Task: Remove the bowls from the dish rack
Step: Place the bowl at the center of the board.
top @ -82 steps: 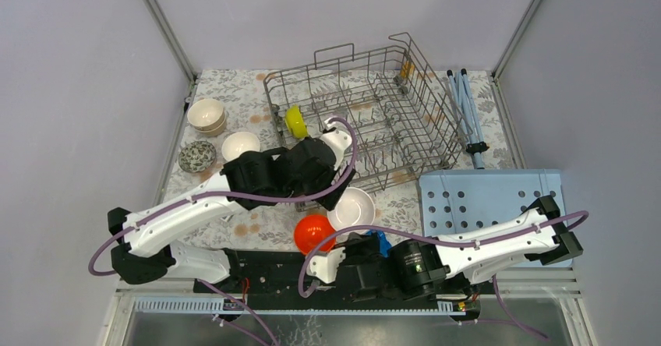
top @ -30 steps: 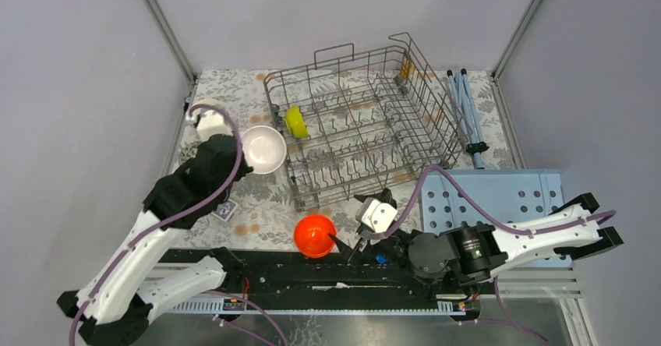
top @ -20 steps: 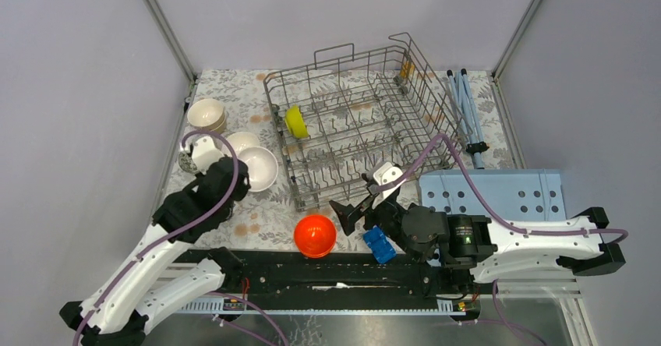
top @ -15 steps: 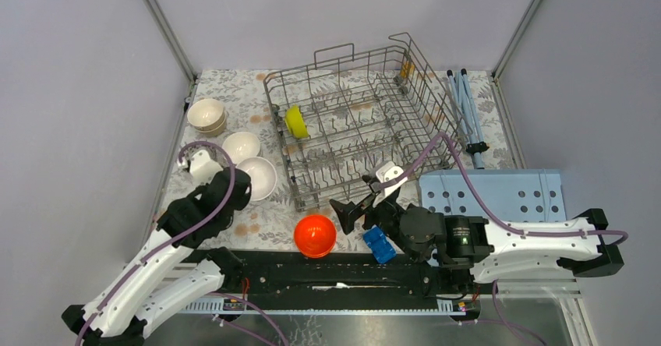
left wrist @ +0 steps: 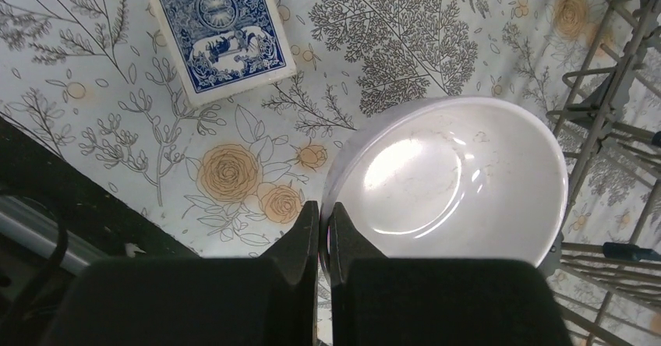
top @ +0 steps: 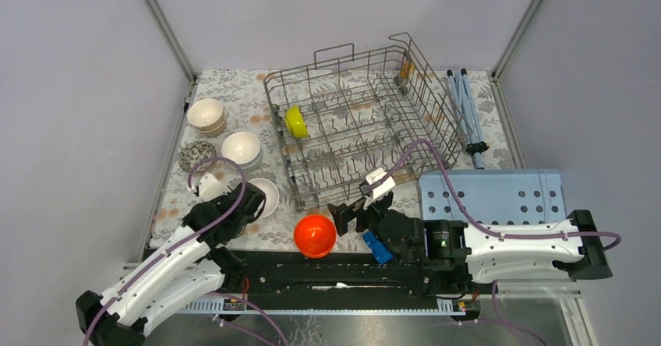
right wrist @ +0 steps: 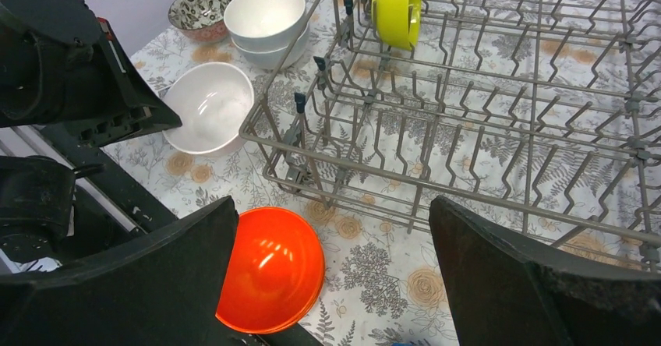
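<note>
Setting down a white bowl looks like the step in hand. Top view: left pincer (top: 253, 200) clamped on the rim of the white bowl (top: 269, 194), low over the tabletop (top: 242, 89), just left of the dish rack (top: 358, 120) and near a stack of white bowls (top: 241, 148), a beige stack (top: 206, 115) and a patterned bowl (top: 196, 157). Right pincer (top: 352, 212) spread wide, holding nothing, between the orange bowl (top: 315, 234) and the rack's near edge; blue toy car (top: 376, 245) half hidden by that arm. One yellow-green bowl (top: 295, 121) stands on edge in the rack's left side. Left wrist view: jaws pinched on the bowl's rim, deck of playing cards (left wrist: 220, 26) lying apart from it; can't tell if the bowl's base touches the cloth. Right wrist view: fingers frame the rack's near corner, yellow-green bowl at the far end, top clipped by the frame edge. Next move, my guess: left lets go and backs off, then an arm reaches over the wire side for the yellow-green bowl.
</note>
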You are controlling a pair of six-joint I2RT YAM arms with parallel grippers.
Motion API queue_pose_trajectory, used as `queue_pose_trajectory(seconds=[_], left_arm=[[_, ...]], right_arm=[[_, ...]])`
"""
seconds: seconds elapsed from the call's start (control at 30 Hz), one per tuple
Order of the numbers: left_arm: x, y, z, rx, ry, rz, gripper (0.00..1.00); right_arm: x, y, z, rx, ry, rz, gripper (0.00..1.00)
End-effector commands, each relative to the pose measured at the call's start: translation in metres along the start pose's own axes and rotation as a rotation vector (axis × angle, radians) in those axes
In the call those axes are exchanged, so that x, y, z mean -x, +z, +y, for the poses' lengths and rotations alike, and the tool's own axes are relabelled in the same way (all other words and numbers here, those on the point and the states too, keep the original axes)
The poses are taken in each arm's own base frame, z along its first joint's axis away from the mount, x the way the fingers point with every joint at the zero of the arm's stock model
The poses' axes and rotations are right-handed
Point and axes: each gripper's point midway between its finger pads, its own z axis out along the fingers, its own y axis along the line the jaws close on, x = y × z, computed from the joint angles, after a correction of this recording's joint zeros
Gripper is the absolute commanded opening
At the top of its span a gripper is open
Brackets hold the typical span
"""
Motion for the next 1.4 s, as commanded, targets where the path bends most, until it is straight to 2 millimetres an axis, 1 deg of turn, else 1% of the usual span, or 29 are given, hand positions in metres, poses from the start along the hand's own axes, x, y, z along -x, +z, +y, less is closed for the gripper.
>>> queue_pose_trajectory(seconds=[0.0, 0.17, 0.3, 0.43, 0.57, 0.77, 0.97, 1.07, 1.23, 1.37], left_arm=[[0.004, 0.006, -0.015, -0.032, -0.153, -0.033, 0.00], [-0.019, 0.022, -0.001, 0.032, -0.202, 0.012, 0.00], [-0.032, 0.029, 0.001, 0.026, -0.234, 0.043, 0.00], [-0.033, 0.032, 0.003, 0.030, -0.239, 0.039, 0.00], [-0.033, 0.032, 0.004, 0.031, -0.240, 0.037, 0.00], [-0.034, 0.035, 0.007, 0.039, -0.256, 0.031, 0.00], [-0.036, 0.038, 0.008, 0.055, -0.247, 0.027, 0.00], [-0.038, 0.039, 0.010, 0.067, -0.239, 0.032, 0.11], [-0.039, 0.040, 0.010, 0.063, -0.243, 0.034, 0.22], [-0.040, 0.040, 0.011, 0.063, -0.238, 0.039, 0.27]], right_arm=[[0.020, 0.003, 0.007, 0.006, 0.103, -0.047, 1.00], [0.014, 0.004, 0.002, -0.011, 0.138, -0.041, 1.00], [0.015, 0.001, 0.003, 0.003, 0.167, -0.033, 1.00], [0.016, 0.000, 0.005, 0.018, 0.177, -0.031, 1.00], [0.011, 0.001, 0.006, 0.019, 0.174, -0.020, 1.00], [0.002, 0.003, 0.018, 0.060, 0.186, 0.013, 1.00], [-0.003, 0.007, 0.024, 0.068, 0.182, 0.031, 1.00], [-0.005, 0.008, 0.026, 0.071, 0.178, 0.040, 1.00], [-0.005, 0.008, 0.026, 0.070, 0.177, 0.043, 1.00], [-0.005, 0.007, 0.025, 0.069, 0.177, 0.042, 1.00]])
